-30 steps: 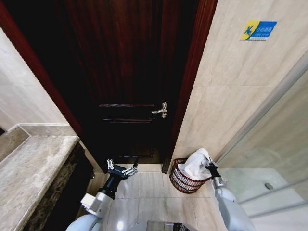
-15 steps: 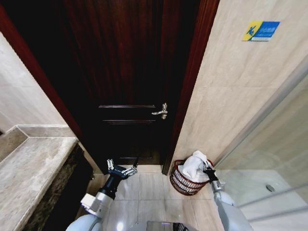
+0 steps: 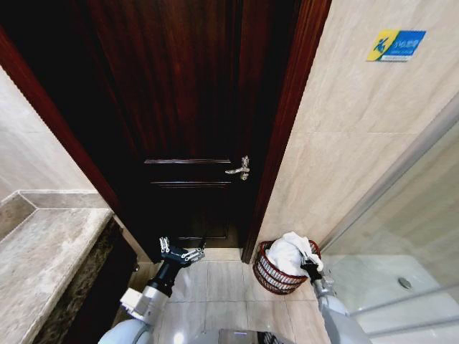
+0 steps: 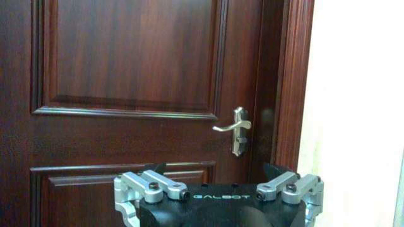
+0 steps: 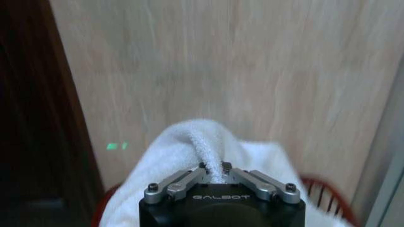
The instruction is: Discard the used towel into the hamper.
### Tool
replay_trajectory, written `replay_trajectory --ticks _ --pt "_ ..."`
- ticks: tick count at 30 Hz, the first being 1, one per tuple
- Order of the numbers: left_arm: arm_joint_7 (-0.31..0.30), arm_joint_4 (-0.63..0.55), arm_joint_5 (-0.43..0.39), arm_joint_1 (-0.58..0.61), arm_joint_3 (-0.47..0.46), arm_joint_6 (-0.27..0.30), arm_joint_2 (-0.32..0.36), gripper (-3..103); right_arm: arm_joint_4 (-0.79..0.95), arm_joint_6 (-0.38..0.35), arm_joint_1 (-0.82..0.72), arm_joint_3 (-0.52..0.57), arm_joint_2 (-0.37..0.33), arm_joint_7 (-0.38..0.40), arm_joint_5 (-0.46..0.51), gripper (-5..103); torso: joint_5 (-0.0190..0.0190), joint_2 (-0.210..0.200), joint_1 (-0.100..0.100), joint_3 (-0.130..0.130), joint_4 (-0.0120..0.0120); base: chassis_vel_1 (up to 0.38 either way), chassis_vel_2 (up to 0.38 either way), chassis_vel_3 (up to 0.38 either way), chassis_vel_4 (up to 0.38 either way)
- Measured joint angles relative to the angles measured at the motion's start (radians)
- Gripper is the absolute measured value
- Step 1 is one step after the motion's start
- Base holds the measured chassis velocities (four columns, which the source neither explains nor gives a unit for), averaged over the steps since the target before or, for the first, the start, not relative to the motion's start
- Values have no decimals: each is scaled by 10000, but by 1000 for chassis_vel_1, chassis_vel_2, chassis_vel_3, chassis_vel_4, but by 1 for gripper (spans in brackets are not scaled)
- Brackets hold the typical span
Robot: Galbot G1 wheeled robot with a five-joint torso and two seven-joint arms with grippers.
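Lower than a moment ago, the right gripper (image 3: pixel 310 267) now sits at the rim of the hamper (image 3: pixel 271 273), and the white towel (image 3: pixel 287 252) it carries has come down with it, so the cloth is heaped on the basket mouth instead of standing tall above it. The whole head view has also shifted a little, so the camera itself moved; the door and the wall are not displaced.

The right arm reaches forward and down from the lower right, with its wrist just beside the hamper on the side of the glass shower partition (image 3: pixel 401 236). In the right wrist view its fingers (image 5: pixel 189 182) are pressed together on a fold of the towel (image 5: pixel 189 142), and the red wire rim of the hamper (image 5: pixel 319 191) shows under the cloth. The towel lies partly inside the hamper and partly over its edge.

The left arm stretches forward over the tiled floor (image 3: pixel 215 287), in the same pose as before, with the left gripper (image 3: pixel 181 251) spread apart and holding nothing. It points toward the dark wooden door (image 3: pixel 186 107), well apart from the hamper. In the left wrist view the door handle (image 4: pixel 233 128) is seen above the gripper (image 4: pixel 218 182).

I count one hamper, one towel, one door with one handle, and two grippers. The hamper stands on the floor in the corner between the door frame and the beige tiled wall (image 3: pixel 344 129). A marble counter (image 3: pixel 43 265) is at the left.
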Motion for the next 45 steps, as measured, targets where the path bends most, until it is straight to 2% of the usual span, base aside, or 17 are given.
replay_trajectory --ticks 3,4,6,9,15,18,22,25,44,45 --pt "0 0 0 0 0 0 0 100 -103 -1119 273 -41 -111 -488 -128 3 2 0 3 1 -2 0 0 0 0" --pt "0 0 0 0 0 0 0 100 -103 -1119 273 -41 -111 -488 -128 3 2 0 3 1 -2 0 0 0 0" --pt "0 -1 0 0 0 0 0 100 -81 -1751 424 -69 -145 -564 -363 3 -1 0 2 1 -3 0 0 0 0" --pt "0 0 1 0 0 0 0 100 -538 -1986 822 -105 -122 -562 -689 3 -5 0 1 0 -4 0 0 0 0" --pt "0 0 0 0 0 0 0 100 -1983 -1727 1846 -31 122 -105 -1693 3 -1 0 2 1 1 0 0 0 0" --pt "0 0 0 0 0 0 0 100 -2039 -2008 1993 -56 182 -56 -2040 3 -1 -1 2 1 -1 0 0 0 0" --pt "0 0 0 0 0 0 0 100 -2282 -3009 2386 -67 276 315 -2759 3 -2 0 1 0 -2 0 0 0 0" --pt "0 0 0 0 0 0 0 100 -2567 -3308 2563 -44 296 480 -3062 3 -1 0 1 1 -2 0 0 0 0" --pt "0 0 1 0 0 0 1 100 -3126 -3531 2614 42 269 620 -3313 3 -5 1 -2 0 -6 -53 54 61 -57" --pt "0 0 0 0 0 0 0 100 -3143 -3552 2607 46 268 743 -3309 -1 -4 -2 4 2 -4 -178 180 185 -163"
